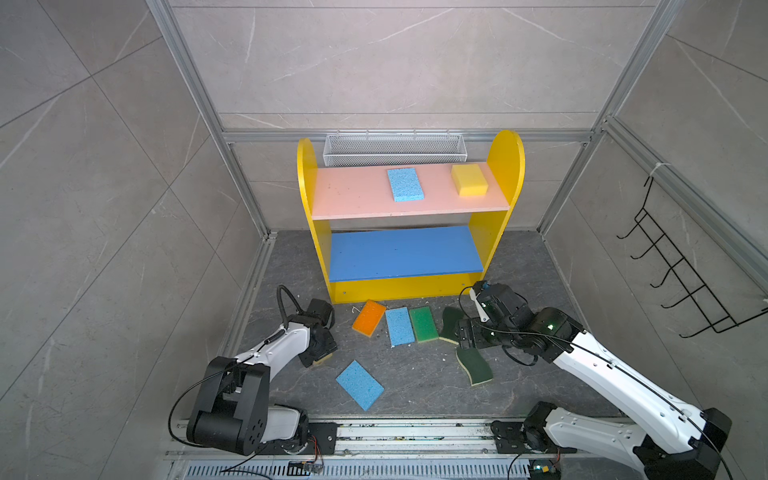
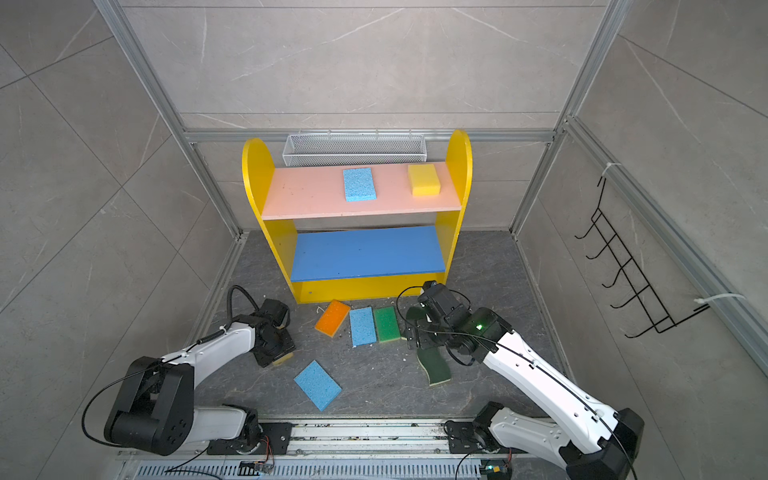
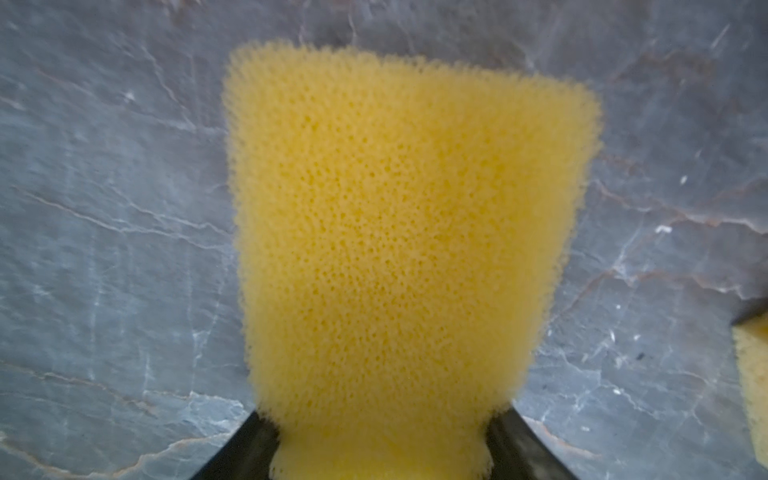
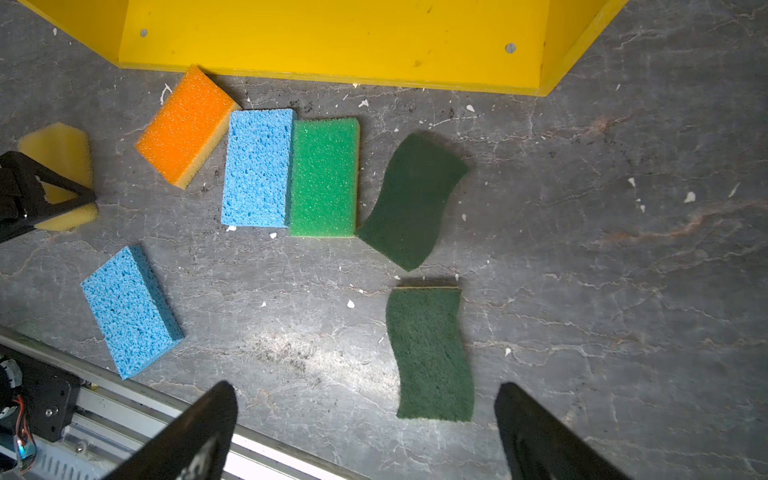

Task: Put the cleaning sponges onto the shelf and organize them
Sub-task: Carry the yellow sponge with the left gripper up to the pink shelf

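Observation:
My left gripper (image 3: 380, 419) is shut on a thick yellow sponge (image 3: 395, 228), low over the floor at the left (image 1: 318, 353). On the floor before the shelf (image 1: 505, 166) lie an orange sponge (image 1: 369, 317), a light blue one (image 1: 400, 326), a bright green one (image 1: 424, 324) and, nearer the front, another light blue one (image 1: 359, 385). My right gripper (image 4: 365, 407) hangs open above two wavy dark green sponges (image 4: 411, 199) (image 4: 430, 353). The shelf's pink board (image 1: 353, 195) carries a light blue sponge (image 1: 405, 185) and a yellow sponge (image 1: 469, 179).
A white mesh basket (image 1: 395, 149) hangs on the back wall behind the shelf. A black wire hook rack (image 1: 681, 270) is on the right wall. A metal rail (image 1: 415, 432) runs along the front edge. The shelf's blue board (image 1: 403, 253) is bare.

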`<state>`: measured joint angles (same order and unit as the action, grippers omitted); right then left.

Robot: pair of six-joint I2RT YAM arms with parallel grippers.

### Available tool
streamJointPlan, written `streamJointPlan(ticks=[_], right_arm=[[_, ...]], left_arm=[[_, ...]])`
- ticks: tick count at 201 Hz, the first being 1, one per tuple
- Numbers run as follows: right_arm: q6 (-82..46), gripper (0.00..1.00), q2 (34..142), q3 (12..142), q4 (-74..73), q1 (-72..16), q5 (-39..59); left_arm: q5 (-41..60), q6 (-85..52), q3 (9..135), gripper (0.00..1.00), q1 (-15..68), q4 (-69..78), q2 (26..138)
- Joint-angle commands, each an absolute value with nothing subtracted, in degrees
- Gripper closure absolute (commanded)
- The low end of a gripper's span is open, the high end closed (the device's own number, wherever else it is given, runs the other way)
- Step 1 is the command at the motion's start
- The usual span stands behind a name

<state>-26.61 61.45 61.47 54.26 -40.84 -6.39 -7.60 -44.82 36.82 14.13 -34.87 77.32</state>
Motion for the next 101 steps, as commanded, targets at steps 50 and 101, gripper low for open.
streamJointPlan(ticks=[50, 101], right_arm=[[-26.15, 0.02, 61.87, 62.44, 55.72, -40.65, -7.75], [-25.47, 0.02, 62.14, 63.87, 56.06, -40.68, -8.44]], left_arm=[[-8.48, -41.57, 45.84, 0.38, 15.12, -55.41, 62.75], [-17.10, -43.47, 65.79, 0.38, 25.07, -73.66, 60.03]])
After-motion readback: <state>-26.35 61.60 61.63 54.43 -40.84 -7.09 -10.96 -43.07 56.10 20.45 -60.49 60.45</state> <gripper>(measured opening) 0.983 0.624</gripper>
